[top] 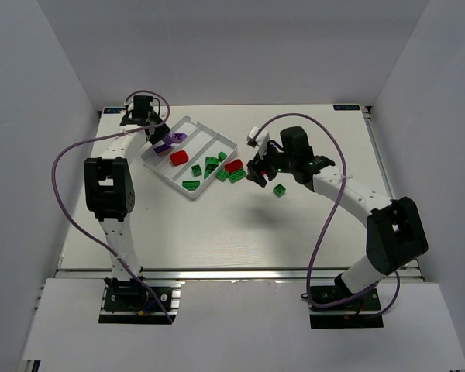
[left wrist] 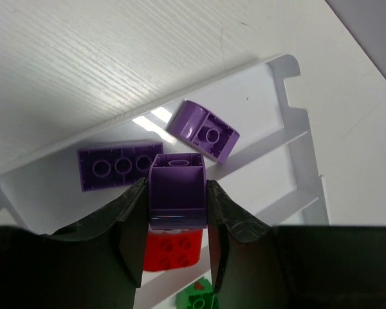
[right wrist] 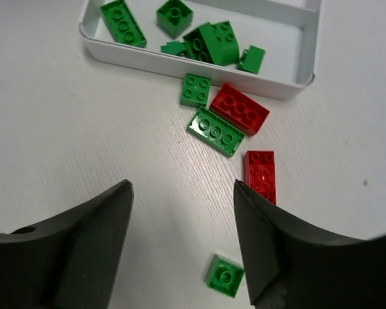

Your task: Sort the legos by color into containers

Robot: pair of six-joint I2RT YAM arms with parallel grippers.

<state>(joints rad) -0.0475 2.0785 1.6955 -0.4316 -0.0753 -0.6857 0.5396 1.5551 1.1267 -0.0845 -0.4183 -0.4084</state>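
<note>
Left arm (top: 108, 190): runs up the left side of the table (top: 217, 232), elbow high, forearm out toward the far-left corner. The wrist is folded back, so my left gripper (left wrist: 177, 206) points down over the tray (top: 217, 138). It's clenched on a purple brick (left wrist: 177, 187), one finger flat on each side. The brick hangs about where the far-left compartment meets the middle one. I can't tell how high it is above the tray.

Far-left compartment: a long purple brick (left wrist: 119, 166) lies flat, with a sloped purple brick (left wrist: 202, 131) just beside it. Middle compartment: one red brick (left wrist: 174, 251). Third compartment, the one nearest my right arm: a cluster of green bricks (right wrist: 206, 38).

Right arm (top: 391, 232): elbow raised near the right edge, forearm reaching left toward centre, wrist tipped down. My right gripper (right wrist: 182, 199) is released, jaws wide with nothing between them. It hovers over bare table just off the tray's green side.

Loose bricks on the table ahead of it:
- A square green brick (right wrist: 196, 89) lies just beside the tray wall.
- A red slab (right wrist: 239, 109) touches a long green brick (right wrist: 215, 131).
- Another red brick (right wrist: 261, 176) lies near the right finger.
- A small green brick (right wrist: 225, 275) lies closest, low between the fingers.
</note>
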